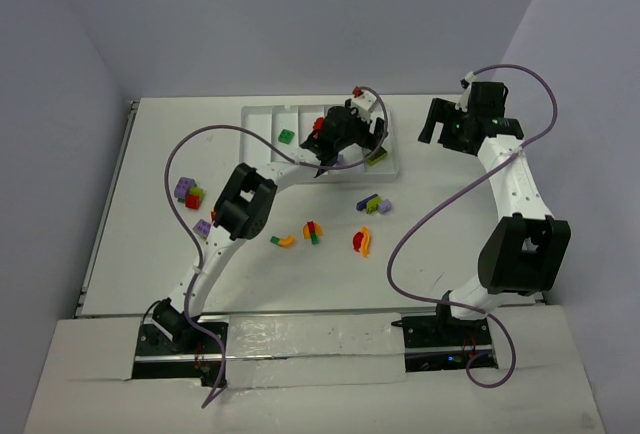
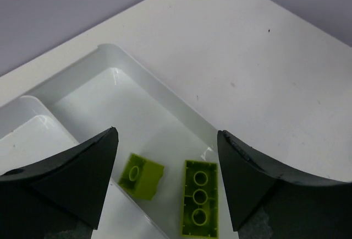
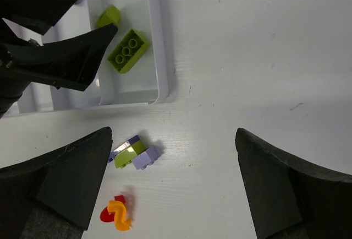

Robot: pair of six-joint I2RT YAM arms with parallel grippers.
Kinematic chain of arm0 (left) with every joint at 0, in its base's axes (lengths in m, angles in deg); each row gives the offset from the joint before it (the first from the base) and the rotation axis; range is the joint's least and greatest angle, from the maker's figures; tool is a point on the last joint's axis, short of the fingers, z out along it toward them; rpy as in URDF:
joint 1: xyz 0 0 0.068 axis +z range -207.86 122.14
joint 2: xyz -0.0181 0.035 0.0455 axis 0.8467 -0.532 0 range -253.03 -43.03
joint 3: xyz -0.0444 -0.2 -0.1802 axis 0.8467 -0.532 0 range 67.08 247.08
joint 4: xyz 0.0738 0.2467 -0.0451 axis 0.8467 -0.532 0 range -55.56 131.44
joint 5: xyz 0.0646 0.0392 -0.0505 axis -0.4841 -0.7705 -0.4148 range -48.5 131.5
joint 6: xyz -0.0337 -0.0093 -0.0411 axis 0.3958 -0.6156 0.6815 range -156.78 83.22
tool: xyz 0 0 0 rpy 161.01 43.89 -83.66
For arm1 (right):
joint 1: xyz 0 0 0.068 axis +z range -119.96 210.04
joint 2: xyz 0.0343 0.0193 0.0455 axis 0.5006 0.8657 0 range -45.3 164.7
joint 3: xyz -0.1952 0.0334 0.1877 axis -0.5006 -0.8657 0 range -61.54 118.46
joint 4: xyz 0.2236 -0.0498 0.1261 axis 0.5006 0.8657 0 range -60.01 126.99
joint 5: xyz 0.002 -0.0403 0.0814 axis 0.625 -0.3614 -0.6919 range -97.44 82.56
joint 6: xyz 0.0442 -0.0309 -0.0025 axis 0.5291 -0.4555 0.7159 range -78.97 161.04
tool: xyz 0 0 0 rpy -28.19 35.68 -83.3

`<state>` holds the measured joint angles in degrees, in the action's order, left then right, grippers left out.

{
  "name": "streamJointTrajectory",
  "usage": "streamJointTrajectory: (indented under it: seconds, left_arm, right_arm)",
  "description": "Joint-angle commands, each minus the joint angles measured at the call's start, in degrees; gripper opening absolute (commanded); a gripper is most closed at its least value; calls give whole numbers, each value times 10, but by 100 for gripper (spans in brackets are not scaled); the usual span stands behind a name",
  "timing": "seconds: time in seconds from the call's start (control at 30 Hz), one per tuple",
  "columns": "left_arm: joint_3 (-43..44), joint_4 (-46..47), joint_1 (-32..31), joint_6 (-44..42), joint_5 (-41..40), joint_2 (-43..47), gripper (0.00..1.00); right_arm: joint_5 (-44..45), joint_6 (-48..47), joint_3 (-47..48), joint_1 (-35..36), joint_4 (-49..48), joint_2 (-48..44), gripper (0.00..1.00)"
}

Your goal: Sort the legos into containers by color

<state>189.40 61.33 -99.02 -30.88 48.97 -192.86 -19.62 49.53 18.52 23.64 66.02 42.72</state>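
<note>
Two lime green plastic bricks [image 2: 199, 197] lie side by side in the rightmost compartment of the flat white plastic tray [image 1: 262, 139]; loose bricks [image 1: 374, 204] lie scattered on the bench [image 1: 140, 154] before it.

Glossy white moulded plastic for the tray [image 2: 137, 68], with bright highlights along its low walls. Inside its end compartment, smooth, shiny lime plastic on the long brick [image 2: 199, 197] and the small brick [image 2: 142, 176]. Around the tray, matt white table [image 2: 258, 52], faintly streaked and speckled. Over the tray, matt black plastic on the left gripper [image 2: 168, 133], grainy at the lower edges. Off the tray's corner, glossy plastic again on the orange curl [image 3: 121, 217].
</note>
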Motion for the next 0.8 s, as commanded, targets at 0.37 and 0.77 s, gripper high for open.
streamJointTrajectory:
  seconds: [0.37,0.77]
  left_arm:
    - [-99,-60,71,26,2,221,99]
    - [-375,-276,167,15,135,521,96]
  right_arm:
    - [-32,-163,-51,52,48,-26,87]
    - [22,-201,-107,201,66,52,60]
